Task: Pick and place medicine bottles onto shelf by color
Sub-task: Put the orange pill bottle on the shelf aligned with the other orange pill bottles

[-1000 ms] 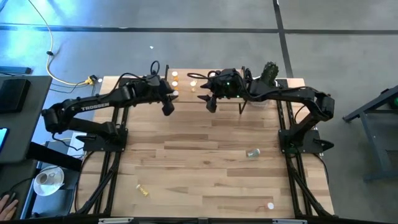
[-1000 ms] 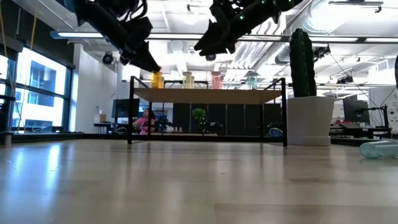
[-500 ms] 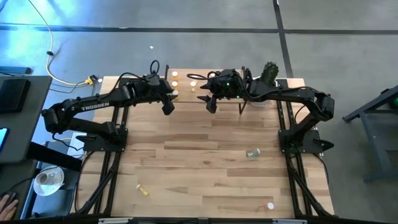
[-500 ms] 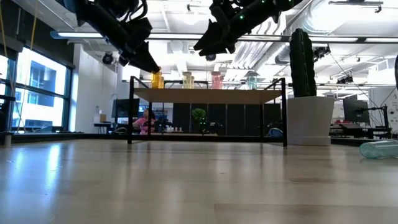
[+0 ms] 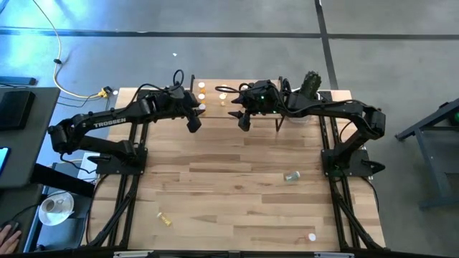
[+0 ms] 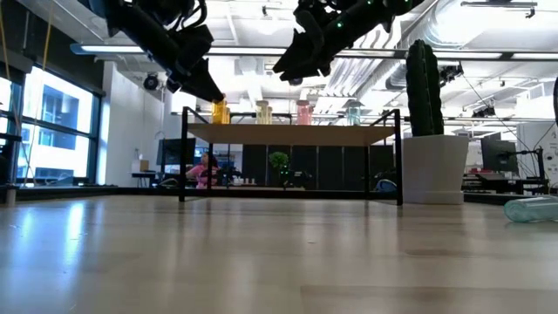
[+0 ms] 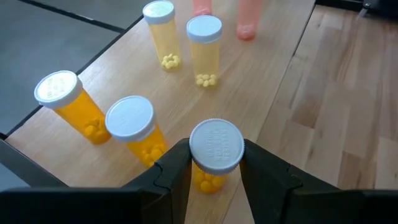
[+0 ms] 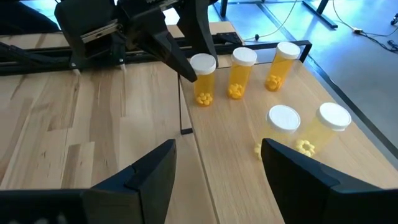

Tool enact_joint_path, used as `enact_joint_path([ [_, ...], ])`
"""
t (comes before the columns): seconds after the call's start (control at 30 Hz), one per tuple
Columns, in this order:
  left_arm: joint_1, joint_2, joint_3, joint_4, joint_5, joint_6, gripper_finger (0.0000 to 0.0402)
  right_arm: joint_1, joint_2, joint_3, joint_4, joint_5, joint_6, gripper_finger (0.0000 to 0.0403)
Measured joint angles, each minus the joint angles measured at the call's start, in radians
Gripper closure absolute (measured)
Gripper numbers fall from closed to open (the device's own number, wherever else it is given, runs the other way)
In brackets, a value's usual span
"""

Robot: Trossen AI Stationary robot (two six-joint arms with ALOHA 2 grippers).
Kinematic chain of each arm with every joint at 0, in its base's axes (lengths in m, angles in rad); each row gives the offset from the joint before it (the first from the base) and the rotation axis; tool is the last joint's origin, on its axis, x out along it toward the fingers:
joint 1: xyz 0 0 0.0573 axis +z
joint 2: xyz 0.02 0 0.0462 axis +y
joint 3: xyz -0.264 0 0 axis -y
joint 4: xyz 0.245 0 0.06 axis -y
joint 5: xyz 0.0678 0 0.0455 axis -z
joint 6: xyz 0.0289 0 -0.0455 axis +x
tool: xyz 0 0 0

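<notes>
Here, left end effector (image 7: 216, 171) narrowly flanks a white-capped translucent orange bottle (image 7: 214, 155) on the light-wood shelf (image 7: 261, 81).

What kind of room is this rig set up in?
Likely an open-plan lab or office: exposed ceiling ducts, tall windows, and desks with monitors behind the table.

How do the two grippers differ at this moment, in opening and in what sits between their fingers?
The left gripper is narrowed around an orange bottle standing at the shelf edge; the right gripper is wide open with nothing between its fingers. The left gripper sits over the orange group, the right gripper farther along the shelf near the yellow bottles. Both hang above the shelf.
</notes>
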State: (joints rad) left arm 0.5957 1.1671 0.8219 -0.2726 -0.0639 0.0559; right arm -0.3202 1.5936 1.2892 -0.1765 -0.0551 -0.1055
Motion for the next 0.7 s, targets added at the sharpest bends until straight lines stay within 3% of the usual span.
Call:
enact_joint_path([
  [0.7, 0.000, 0.002, -0.002, -0.004, -0.006, 0.019, 0.0284, 0.000, 0.000, 0.000, 0.000, 0.000, 0.000, 0.0175],
])
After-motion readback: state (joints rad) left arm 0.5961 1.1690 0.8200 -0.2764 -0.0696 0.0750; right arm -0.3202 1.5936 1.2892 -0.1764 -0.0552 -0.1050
